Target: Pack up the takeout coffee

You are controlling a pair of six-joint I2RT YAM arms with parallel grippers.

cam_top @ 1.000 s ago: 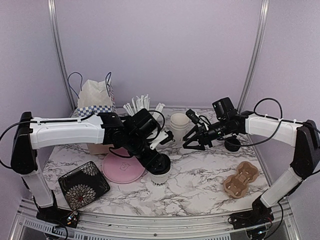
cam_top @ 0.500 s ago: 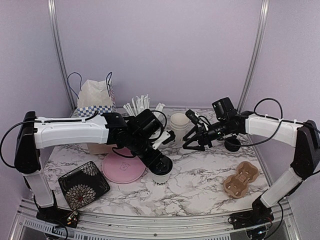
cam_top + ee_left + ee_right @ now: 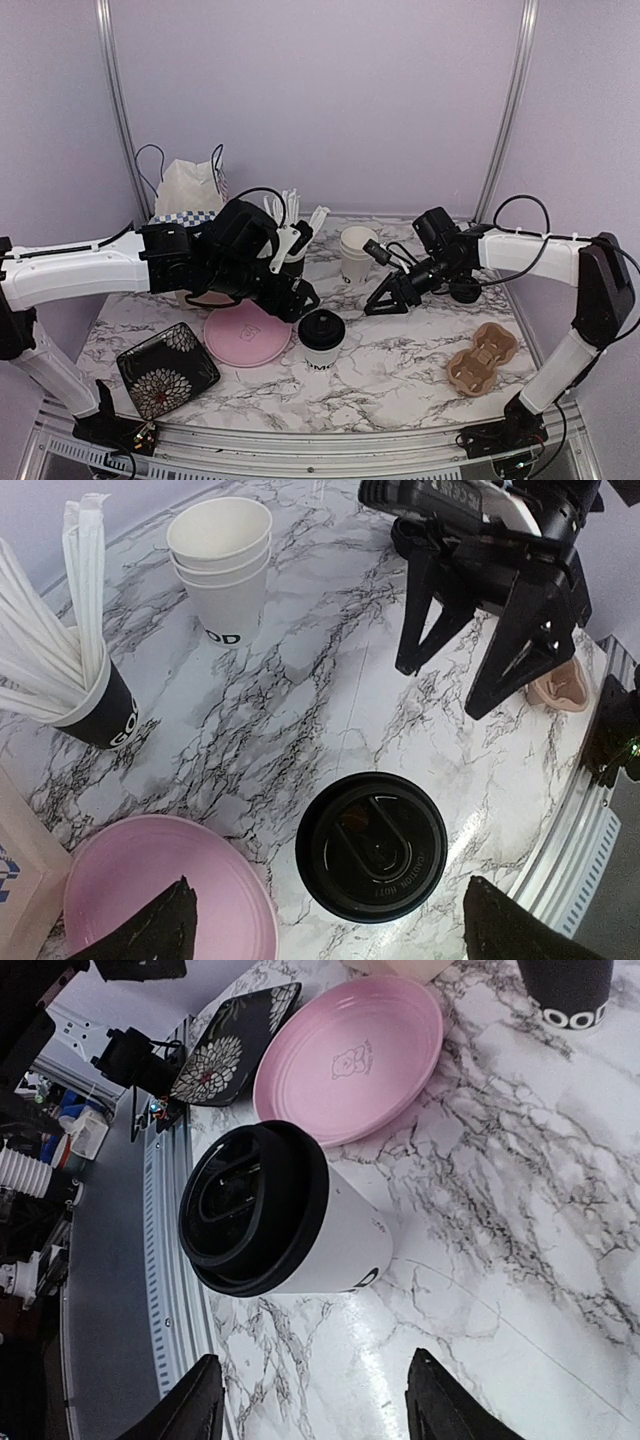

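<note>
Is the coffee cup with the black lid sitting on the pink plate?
No, the coffee cup stands on the marble table beside the pink plate, not on it.

The black cup of sticks (image 3: pixel 100 715) reads "GOO" and the stacked white cups (image 3: pixel 225 580) read "OD", both cut off.

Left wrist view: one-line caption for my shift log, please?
Open left gripper above the lidded coffee cup standing on the marble table, pink plate beside it, open right gripper beyond.
</note>
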